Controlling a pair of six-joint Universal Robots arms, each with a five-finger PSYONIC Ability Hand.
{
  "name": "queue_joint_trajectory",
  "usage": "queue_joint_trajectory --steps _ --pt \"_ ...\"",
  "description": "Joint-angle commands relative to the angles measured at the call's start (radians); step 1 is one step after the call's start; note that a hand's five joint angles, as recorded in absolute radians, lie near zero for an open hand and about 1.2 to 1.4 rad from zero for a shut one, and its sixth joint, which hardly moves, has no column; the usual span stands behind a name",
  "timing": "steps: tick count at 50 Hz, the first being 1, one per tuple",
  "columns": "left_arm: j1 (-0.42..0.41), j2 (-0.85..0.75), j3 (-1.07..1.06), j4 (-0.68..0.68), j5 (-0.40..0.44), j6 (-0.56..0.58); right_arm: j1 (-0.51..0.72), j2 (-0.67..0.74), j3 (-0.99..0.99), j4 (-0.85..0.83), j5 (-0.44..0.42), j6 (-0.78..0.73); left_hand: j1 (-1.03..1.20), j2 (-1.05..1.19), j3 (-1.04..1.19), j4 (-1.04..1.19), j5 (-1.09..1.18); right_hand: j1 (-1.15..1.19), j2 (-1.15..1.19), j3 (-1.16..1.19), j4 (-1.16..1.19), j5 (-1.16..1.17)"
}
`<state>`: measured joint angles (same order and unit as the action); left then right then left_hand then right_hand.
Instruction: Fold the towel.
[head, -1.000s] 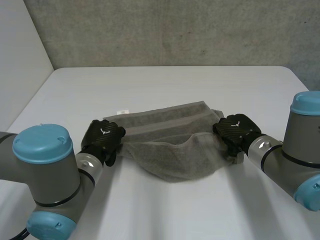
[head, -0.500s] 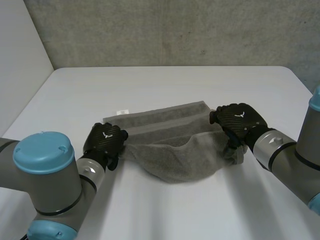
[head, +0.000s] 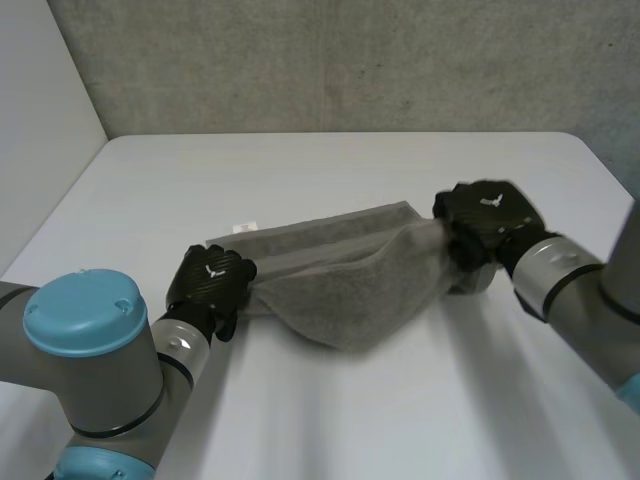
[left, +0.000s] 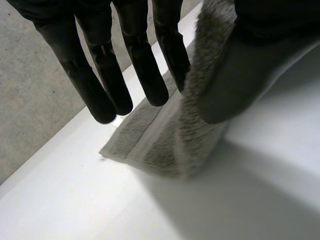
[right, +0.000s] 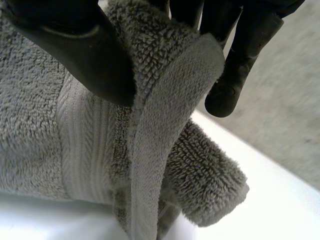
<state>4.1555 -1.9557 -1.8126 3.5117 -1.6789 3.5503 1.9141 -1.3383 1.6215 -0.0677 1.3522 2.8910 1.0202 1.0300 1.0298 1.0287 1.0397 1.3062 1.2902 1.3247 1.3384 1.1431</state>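
Note:
A grey towel (head: 340, 290) lies across the middle of the white table (head: 330, 170), partly doubled over lengthwise. My left hand (head: 212, 280) is at its left end. In the left wrist view its fingers (left: 100, 75) hang straight and spread, and the towel's edge (left: 210, 45) rises beside the thumb (left: 245, 75). My right hand (head: 490, 222) is at the right end, lifted a little off the table. In the right wrist view its thumb (right: 75, 45) presses the towel's hemmed edge (right: 165, 100) against the fingers (right: 235, 75).
A small white label (head: 245, 226) sticks out at the towel's far left corner. A grey wall stands behind the table's far edge. Bare table surface lies on every side of the towel.
My right hand has closed on the towel's right end and carried it up, pulling the sagging front fold tighter. The left hand's fingers have straightened.

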Motion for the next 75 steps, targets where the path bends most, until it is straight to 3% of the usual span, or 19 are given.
queue_joint_trajectory --steps 1,13,26,30,33,44,55,56,58,59,60,65,75 --pt "-0.001 0.000 0.002 0.023 0.011 -0.001 -0.064 -0.133 0.077 -0.003 -0.010 0.010 -0.469 -0.479 -0.479 -0.478 -0.663 0.090 0.106 0.072 0.058 0.079" --pt "-0.015 -0.075 0.035 0.104 0.120 0.002 -0.214 -0.177 0.204 -0.033 -0.091 0.004 -0.490 -0.499 -0.499 -0.498 -0.684 0.090 0.106 0.072 0.058 0.079" --pt "-0.015 -0.080 0.024 0.098 0.232 0.002 -0.225 -0.147 0.215 -0.073 -0.087 0.005 -0.481 -0.491 -0.490 -0.489 -0.675 0.068 0.084 0.049 0.035 0.056" --pt "-0.015 -0.081 0.019 0.090 0.284 0.005 -0.219 -0.147 0.215 -0.072 -0.094 0.002 -0.469 -0.479 -0.479 -0.478 -0.663 -0.357 -0.341 -0.375 -0.389 -0.368" --pt "-0.017 -0.078 0.010 0.072 0.309 0.007 -0.215 -0.151 0.215 -0.073 -0.096 -0.001 -0.466 -0.476 -0.476 -0.475 -0.660 -0.498 -0.483 -0.517 -0.531 -0.510" --pt "-0.024 -0.066 -0.019 0.044 0.315 0.009 -0.211 -0.154 0.224 -0.073 -0.099 -0.097 -0.410 -0.420 -0.420 -0.419 -0.604 -0.710 -0.694 -0.729 -0.743 -0.722" --pt "-0.026 -0.065 -0.051 0.044 0.317 0.009 -0.198 -0.176 0.253 -0.064 -0.142 -0.184 -0.313 -0.323 -0.323 -0.322 -0.508 -0.590 -0.574 -0.609 -0.622 -0.601" --pt "-0.028 -0.068 -0.053 0.044 0.317 0.009 -0.196 -0.174 0.255 -0.063 -0.142 -0.184 -0.313 -0.323 -0.323 -0.322 -0.508 -0.520 -0.504 -0.539 -0.552 -0.532" --pt "-0.028 -0.069 -0.053 0.046 0.317 0.009 -0.196 -0.177 0.253 -0.064 -0.131 -0.184 -0.313 -0.323 -0.323 -0.322 -0.508 -0.149 -0.133 -0.167 -0.181 -0.160" --pt "-0.028 -0.071 -0.051 0.046 0.317 0.009 -0.196 -0.177 0.253 -0.064 -0.131 -0.184 -0.313 -0.323 -0.323 -0.322 -0.508 -0.147 -0.131 -0.165 -0.179 -0.158" --pt "-0.029 -0.072 -0.051 0.046 0.317 0.009 -0.198 -0.180 0.253 -0.070 -0.130 -0.177 -0.311 -0.320 -0.320 -0.319 -0.505 0.088 0.104 0.069 0.055 0.076" --pt "-0.031 -0.078 -0.042 0.047 0.317 0.009 -0.213 -0.194 0.255 -0.078 -0.123 -0.154 -0.311 -0.320 -0.320 -0.319 -0.505 0.090 0.106 0.072 0.058 0.079" --pt "-0.034 -0.106 -0.008 0.055 0.317 0.009 -0.247 -0.191 0.241 -0.123 -0.047 0.037 -0.275 -0.285 -0.285 -0.284 -0.469 0.090 0.106 0.072 0.058 0.079"
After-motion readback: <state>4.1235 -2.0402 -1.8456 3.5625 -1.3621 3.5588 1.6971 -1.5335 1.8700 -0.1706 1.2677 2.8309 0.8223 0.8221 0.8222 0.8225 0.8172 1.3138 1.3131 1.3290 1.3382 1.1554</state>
